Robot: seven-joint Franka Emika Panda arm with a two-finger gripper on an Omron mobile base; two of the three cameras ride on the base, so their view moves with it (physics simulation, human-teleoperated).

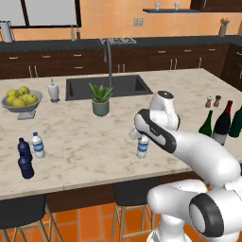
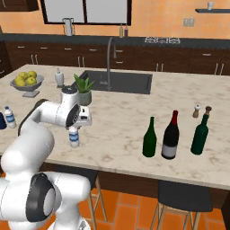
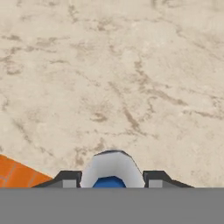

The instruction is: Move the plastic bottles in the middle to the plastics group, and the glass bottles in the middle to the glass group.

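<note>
Scanning from the left of the counter (image 1: 94, 142), we see two navy bottles (image 1: 24, 158) near the front edge with one clear water bottle (image 1: 38, 145) just beside them on their right. Toward the middle, our claw (image 3: 109, 178) hangs straight down over the second water bottle (image 1: 142, 147), which stands upright near the front edge. In the hand view its blue cap sits squarely between our two fingertips (image 3: 68, 178), which clasp the bottle's shoulders. Well apart on the right stand three wine bottles: a green bottle (image 2: 149, 138), then the near-black bottle with red top (image 2: 170, 135), then another green one (image 2: 200, 134).
</note>
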